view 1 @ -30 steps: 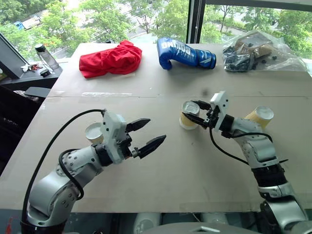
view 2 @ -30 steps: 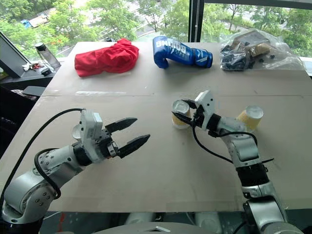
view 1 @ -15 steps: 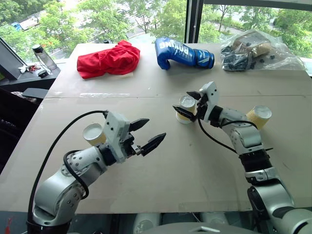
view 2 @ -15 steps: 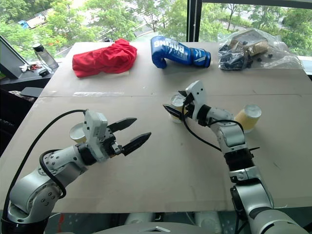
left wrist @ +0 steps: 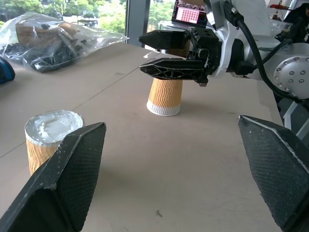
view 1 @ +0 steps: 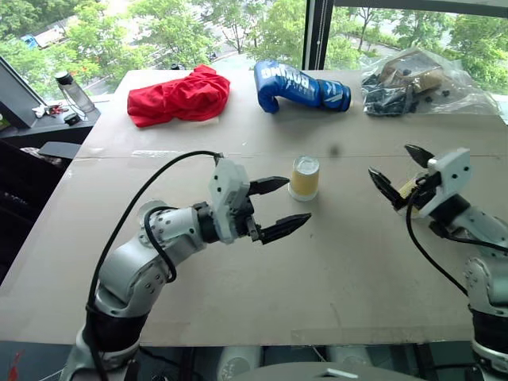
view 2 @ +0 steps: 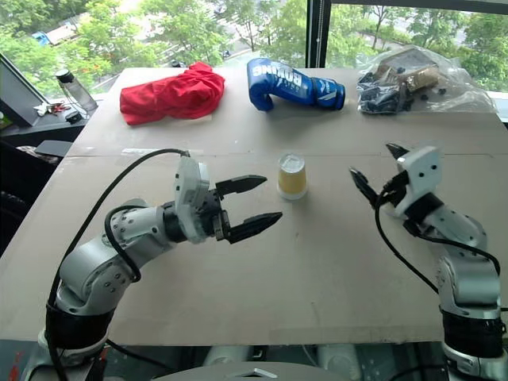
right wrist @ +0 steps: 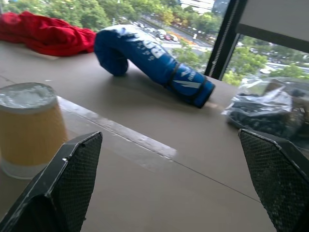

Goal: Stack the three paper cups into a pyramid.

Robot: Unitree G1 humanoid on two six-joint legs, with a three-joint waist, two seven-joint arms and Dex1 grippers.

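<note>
Count of task items: I can confirm two small tapered paper cups with yellow-tan ribbed sides.

The first cup (view 1: 305, 177) stands mouth down, white base up, just off the centre of the brown board-covered table (view 1: 238, 302), toward 1 o'clock. It stands alone, touching nothing.

The second cup (left wrist: 164, 96) is at 3 o'clock, also mouth down and well apart from the first. From the head camera it is mostly hidden behind the right gripper (view 1: 390, 161). A pale rim shows behind the left forearm at 9 o'clock. I cannot tell whether that is the third cup. No cup rests on another.

Grippers, two:
- The left gripper (view 1: 295, 202) has its black fingers spread wide and holds nothing. It sits just to the 7 o'clock side of the first cup, without touching it.
- The right gripper's fingers are likewise apart. They sit over the second cup, but I cannot tell whether there is contact.

Other items along the far edge, one of each:
- A crumpled red cloth (view 1: 178, 95) at 11 o'clock.
- A blue boxing glove (view 1: 302, 86) at 12 o'clock.
- A clear plastic bag (view 1: 417, 83) at 1 o'clock.

Containers: the bag holds dark small parts and some brown pieces. Both confirmed cups are inverted, so their insides are not visible.
</note>
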